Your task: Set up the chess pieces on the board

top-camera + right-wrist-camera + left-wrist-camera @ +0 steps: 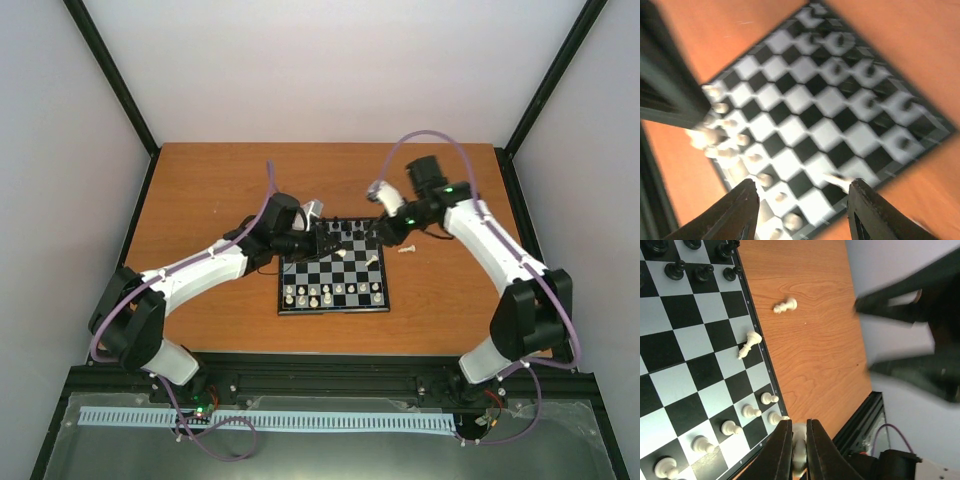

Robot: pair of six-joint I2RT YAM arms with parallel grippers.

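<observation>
Brown table (220, 190) has the board (335, 275) in its middle. The left pincer (799, 425) is squeezed tight on 1 white piece (799, 440) above the middle of the board, and the right pincer (802, 186) hangs with fingers apart and nothing in it. I think the left should set it straight on its square, let go gently, and not bump the tipped piece (750, 344).

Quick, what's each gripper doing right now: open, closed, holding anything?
Left gripper: closed on a white piece.
Right gripper: open, holding nothing.
</observation>
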